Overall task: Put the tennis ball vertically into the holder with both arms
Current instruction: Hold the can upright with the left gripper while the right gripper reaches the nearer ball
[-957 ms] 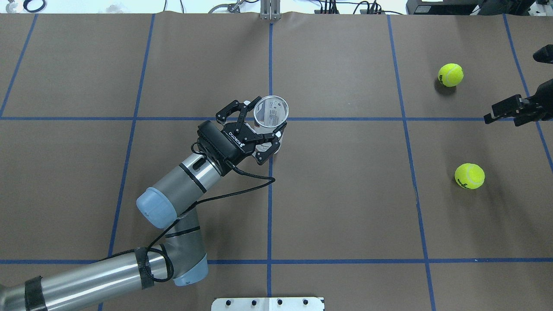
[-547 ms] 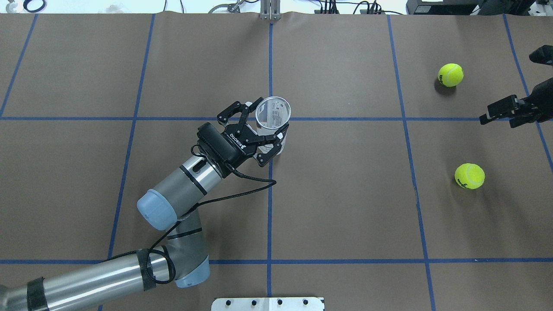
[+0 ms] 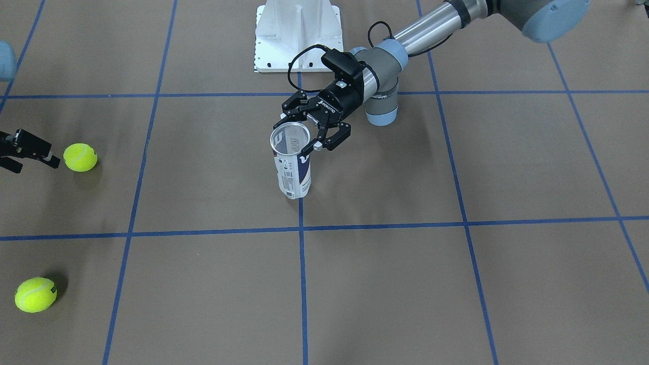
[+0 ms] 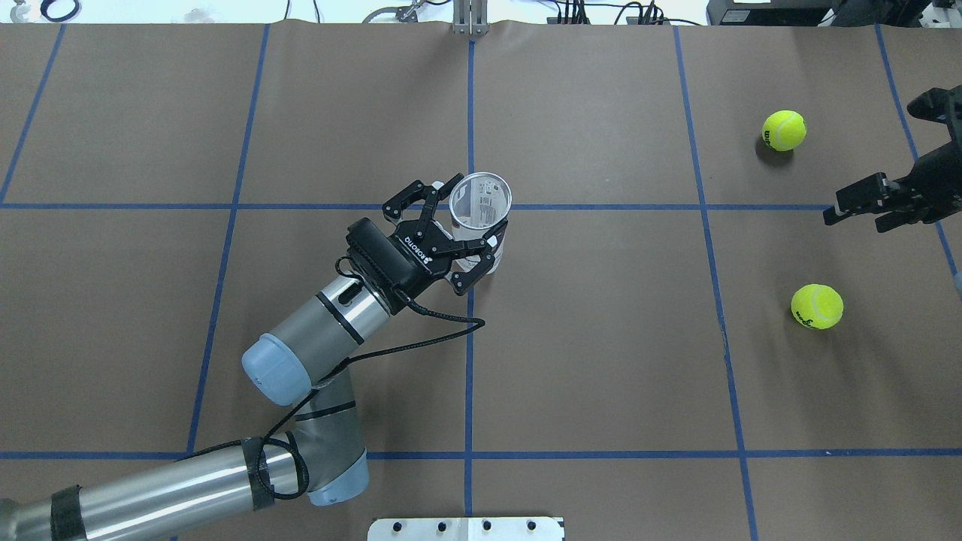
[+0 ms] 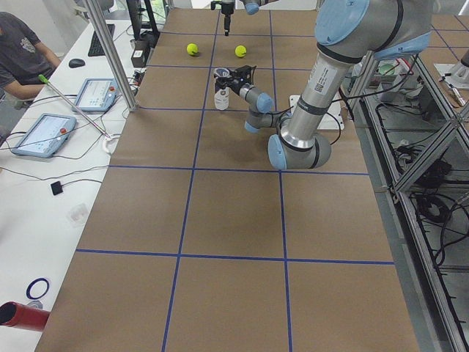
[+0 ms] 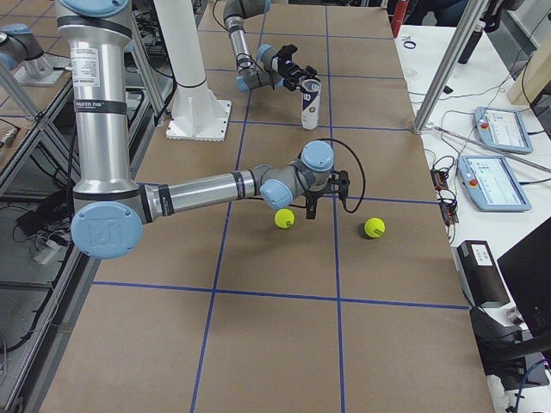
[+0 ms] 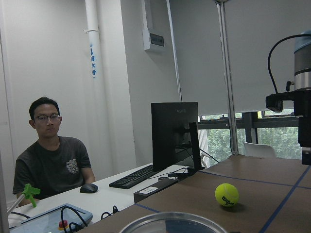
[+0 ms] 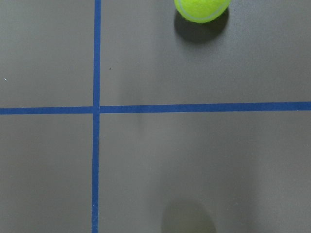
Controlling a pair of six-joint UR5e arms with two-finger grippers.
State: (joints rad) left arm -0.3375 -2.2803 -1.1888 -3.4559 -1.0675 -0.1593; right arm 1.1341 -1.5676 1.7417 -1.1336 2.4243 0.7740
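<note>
The holder [image 4: 481, 201] is a clear can with a navy-and-white label [image 3: 292, 170], upright near the table's middle. My left gripper [image 4: 475, 214] is shut on the holder near its rim, one finger on each side. The rim [image 7: 170, 221] shows at the bottom of the left wrist view. Two yellow tennis balls lie on the right side, one far [image 4: 784, 129] and one near [image 4: 817, 306]. My right gripper [image 4: 883, 197] hovers between them, open and empty, pointing down. The right wrist view shows one ball [image 8: 201, 8] at its top edge.
The white pedestal base [image 3: 296, 35] stands at the robot's side of the table. Blue tape lines [image 4: 469, 338] grid the brown table. An operator [image 7: 51, 150] sits at a side desk with a monitor [image 7: 175, 133] and tablets [image 5: 95, 94].
My left gripper and the holder have shifted a little to the right together. My right gripper has moved slightly left, inward over the table. The balls have not moved.
</note>
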